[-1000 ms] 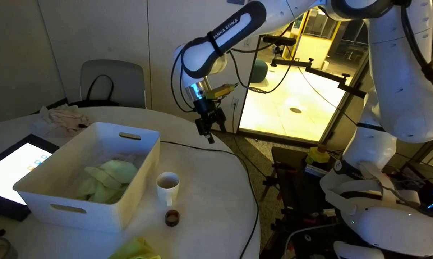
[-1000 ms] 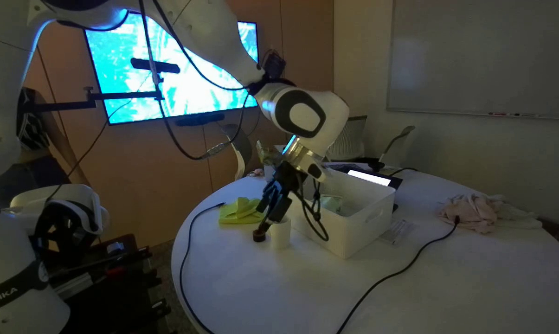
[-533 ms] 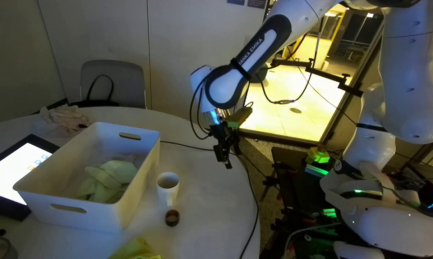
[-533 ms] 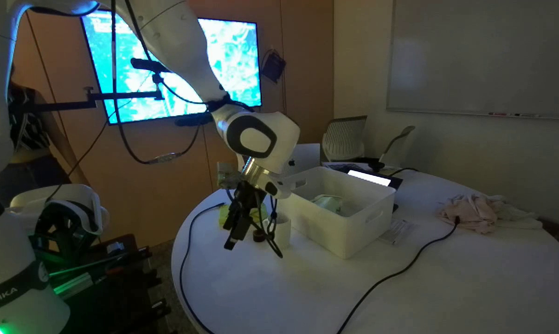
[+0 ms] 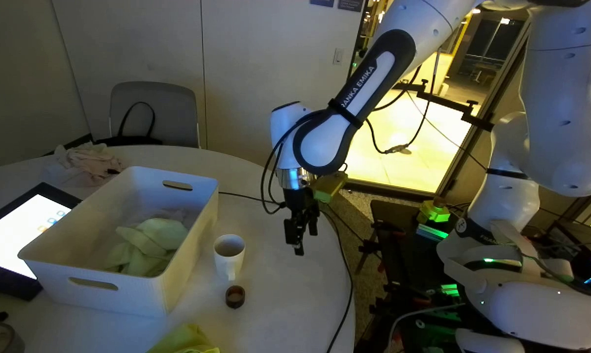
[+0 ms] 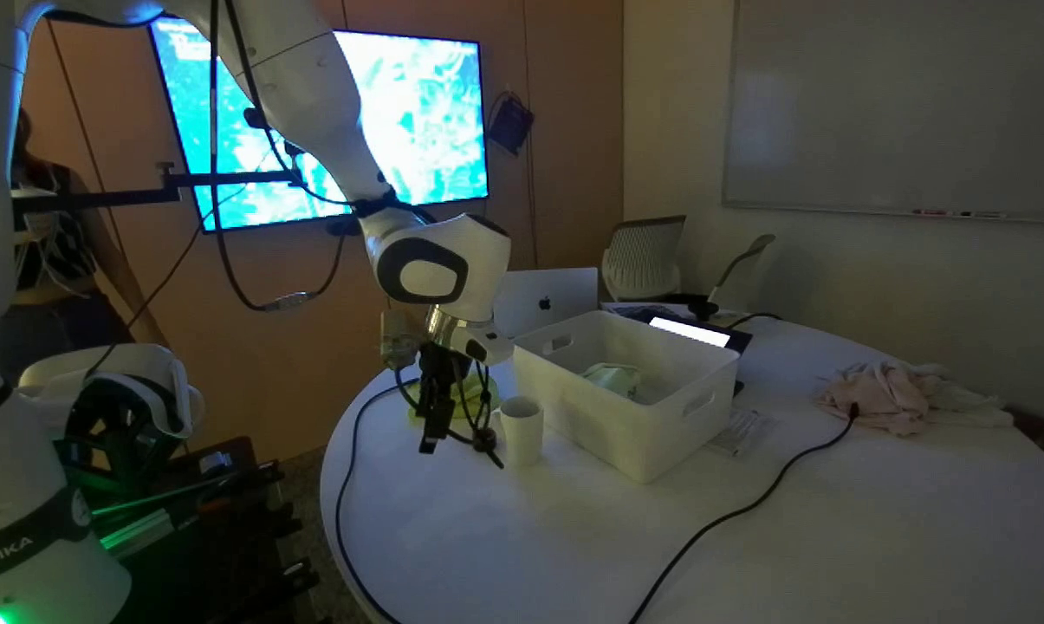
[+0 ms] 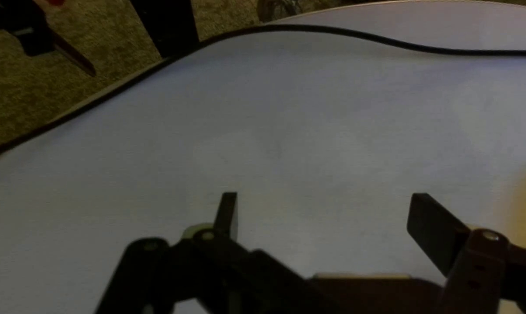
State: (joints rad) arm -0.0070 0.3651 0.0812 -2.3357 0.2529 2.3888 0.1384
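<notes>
White tapered mug (image 5: 222,264) upright on a smooth white table (image 5: 285,314), small brown round object (image 5: 235,302) beside it, material unclear, black two-fingered gripper (image 7: 324,195) nearby, spread wide, grasping nothing, crumpled pale-green cloth (image 5: 150,240) in white plastic bin (image 5: 143,295)

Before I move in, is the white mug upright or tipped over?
Upright: in both exterior views the white mug stands on the round white table, its open mouth facing up.
</notes>
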